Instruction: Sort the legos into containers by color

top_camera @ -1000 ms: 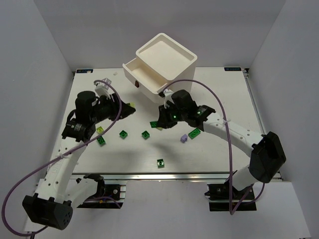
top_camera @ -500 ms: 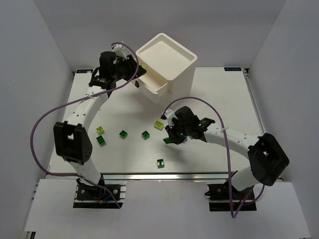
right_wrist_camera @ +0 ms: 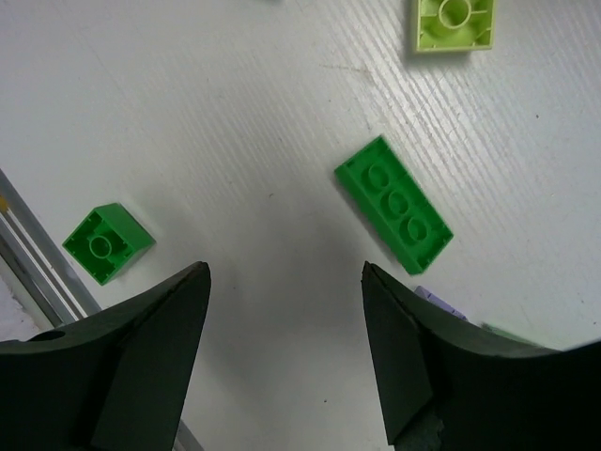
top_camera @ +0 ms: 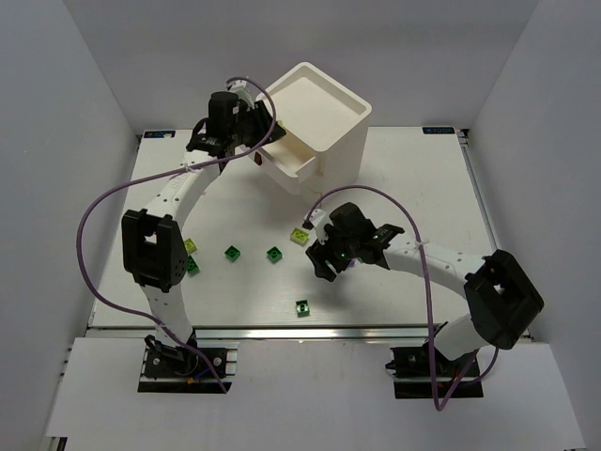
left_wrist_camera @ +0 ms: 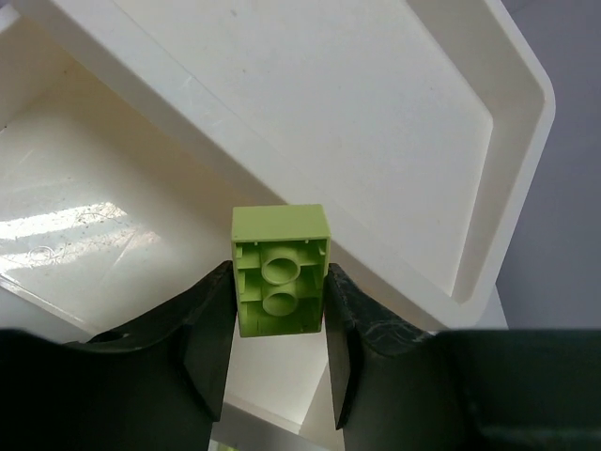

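My left gripper [left_wrist_camera: 280, 282] is shut on a lime lego [left_wrist_camera: 280, 268], underside toward the camera, held over the open top drawer [left_wrist_camera: 113, 235] of the white cabinet [top_camera: 319, 103]. From above, the left gripper [top_camera: 268, 139] sits at the drawer's left side. My right gripper [right_wrist_camera: 285, 272] is open low over the table with nothing between its fingers. A long green lego [right_wrist_camera: 394, 204] lies just beyond its right finger. A small green lego [right_wrist_camera: 108, 242] lies to the left and a lime one [right_wrist_camera: 454, 23] farther off. A lavender lego's edge [right_wrist_camera: 437, 301] peeks out by the right finger.
More legos lie on the table: lime [top_camera: 300, 235], green [top_camera: 274, 254], green [top_camera: 232, 252], green [top_camera: 303, 306], and a lime and green pair [top_camera: 191, 256] beside the left arm. The drawer's dark pull [top_camera: 259, 161] faces left. The table's front rail [top_camera: 310, 331] runs below.
The left arm swung from over the table across to the open drawer, carrying the lime lego. The right gripper came away from the cabinet toward the table's middle and has opened.
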You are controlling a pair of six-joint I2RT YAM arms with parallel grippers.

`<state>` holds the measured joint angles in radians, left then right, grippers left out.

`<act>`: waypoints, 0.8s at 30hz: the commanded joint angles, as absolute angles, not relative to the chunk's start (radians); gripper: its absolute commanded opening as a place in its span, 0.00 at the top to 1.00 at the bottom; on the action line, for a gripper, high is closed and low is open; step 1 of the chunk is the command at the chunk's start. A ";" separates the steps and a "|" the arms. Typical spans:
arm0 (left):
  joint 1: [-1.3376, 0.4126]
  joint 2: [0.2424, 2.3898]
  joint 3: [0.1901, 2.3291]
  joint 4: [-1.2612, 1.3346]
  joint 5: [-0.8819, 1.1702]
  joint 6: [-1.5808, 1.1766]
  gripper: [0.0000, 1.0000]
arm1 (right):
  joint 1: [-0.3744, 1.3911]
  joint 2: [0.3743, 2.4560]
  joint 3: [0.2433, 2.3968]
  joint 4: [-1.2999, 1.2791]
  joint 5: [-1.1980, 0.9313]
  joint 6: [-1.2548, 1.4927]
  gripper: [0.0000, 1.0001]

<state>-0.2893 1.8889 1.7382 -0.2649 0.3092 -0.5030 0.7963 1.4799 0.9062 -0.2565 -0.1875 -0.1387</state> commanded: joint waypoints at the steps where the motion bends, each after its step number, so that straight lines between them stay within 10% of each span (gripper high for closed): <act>1: -0.293 1.835 1.786 -0.268 0.293 -0.492 0.49 | 0.788 1.434 0.893 -0.238 -0.213 -0.155 0.29; 14: -0.273 1.704 1.790 -0.336 0.255 -0.491 0.34 | 0.723 1.391 0.963 -0.293 -0.446 -0.333 0.32; 16: -0.273 1.625 1.721 -0.339 0.217 -0.498 0.39 | 0.704 1.391 0.972 -0.278 -0.482 -0.360 0.33; 20: -0.264 1.452 1.591 -0.446 0.040 -0.541 0.88 | 0.669 1.451 0.976 -0.209 -0.476 -0.376 0.28; 24: -0.264 1.280 1.436 -0.567 -0.092 -0.569 0.81 | 0.650 1.529 0.988 -0.118 -0.459 -0.400 0.19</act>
<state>-0.2687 1.3983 1.4967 -0.4461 0.0479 -0.5381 0.6621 1.4815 0.9508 -0.2176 -0.4454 -0.3553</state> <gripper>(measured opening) 0.163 0.802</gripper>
